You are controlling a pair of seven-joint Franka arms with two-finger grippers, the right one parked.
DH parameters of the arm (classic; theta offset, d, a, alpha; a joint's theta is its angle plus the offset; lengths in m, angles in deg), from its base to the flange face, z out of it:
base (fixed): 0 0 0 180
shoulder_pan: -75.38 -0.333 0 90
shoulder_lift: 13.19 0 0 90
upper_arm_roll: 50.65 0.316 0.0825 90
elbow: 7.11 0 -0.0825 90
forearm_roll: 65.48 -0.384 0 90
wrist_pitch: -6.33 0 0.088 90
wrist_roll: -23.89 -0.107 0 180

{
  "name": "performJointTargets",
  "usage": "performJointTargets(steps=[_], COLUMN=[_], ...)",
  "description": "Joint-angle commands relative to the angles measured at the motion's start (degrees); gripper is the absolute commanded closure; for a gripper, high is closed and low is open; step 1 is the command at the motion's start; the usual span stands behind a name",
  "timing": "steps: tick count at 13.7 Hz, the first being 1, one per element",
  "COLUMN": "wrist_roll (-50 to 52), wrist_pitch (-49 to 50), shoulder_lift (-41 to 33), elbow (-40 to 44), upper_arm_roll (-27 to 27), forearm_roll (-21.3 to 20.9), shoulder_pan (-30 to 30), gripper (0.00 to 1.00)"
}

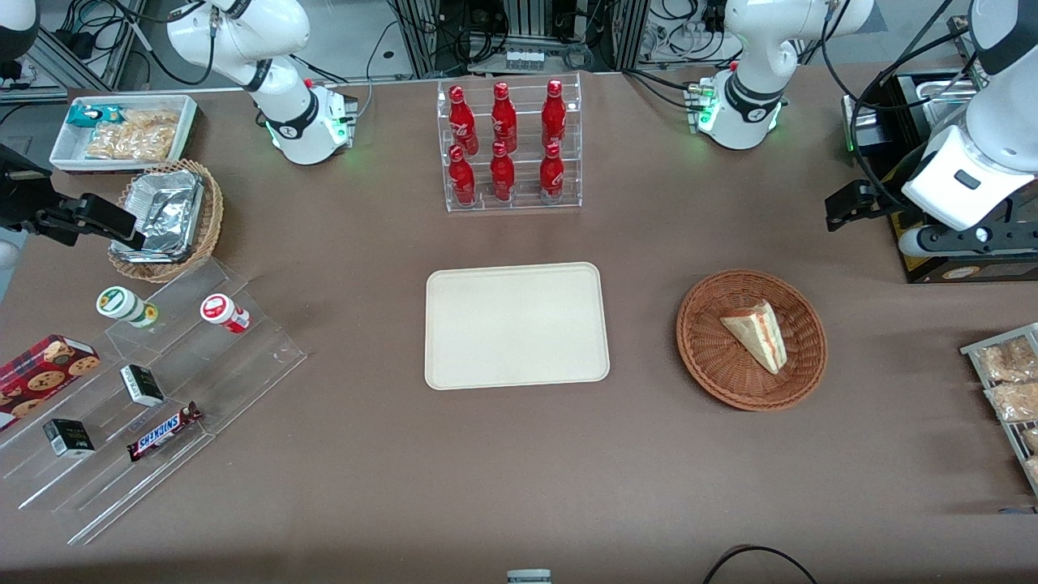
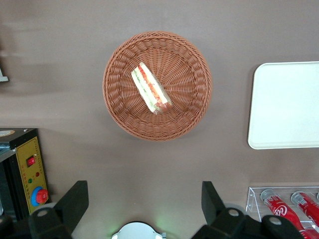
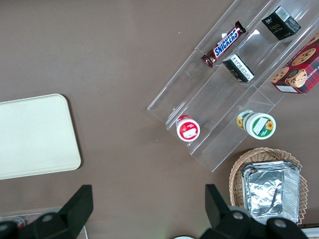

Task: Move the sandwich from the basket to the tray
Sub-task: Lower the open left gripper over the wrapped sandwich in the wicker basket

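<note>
The sandwich (image 1: 758, 334), a pale bread wedge with red and green filling, lies in the round reddish-brown wicker basket (image 1: 714, 361). The cream tray (image 1: 516, 324) lies flat and bare beside the basket, toward the middle of the table. My left gripper (image 1: 843, 209) is open and empty. It hangs above the table, farther from the front camera than the basket and toward the working arm's end. The left wrist view looks down on the sandwich (image 2: 150, 88), the basket (image 2: 192, 69) and part of the tray (image 2: 286, 104), with the gripper (image 2: 144, 201) well apart from them.
A clear rack of red bottles (image 1: 509, 146) stands farther from the front camera than the tray. A black control box (image 1: 932, 259) sits under my gripper arm. A wire rack of snack packets (image 1: 1010, 381) is at the working arm's end. A clear stepped shelf (image 1: 146, 381) stands toward the parked arm's end.
</note>
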Motion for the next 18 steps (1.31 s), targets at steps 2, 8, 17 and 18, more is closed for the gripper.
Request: performJointTargets(steps=[2,8,17,18], wrist_roll=[-1.7,-1.8,-1.8,-1.8], wrist_pitch=[-0.3,-7.8,-40.9,-43.9], shoulder_lift=[0.4,1.1,0.2,0.2], elbow=[0.1,-9.6,-36.5,-38.3], upper_arm_roll=[-0.3,-0.3,-0.3,-0.3], forearm_roll=[0.5,-0.2,-1.5,-1.5], shoulder_pan=[-0.6,-2.5,-2.5,-2.5], gripper=[0.00,0.00,0.00,0.00])
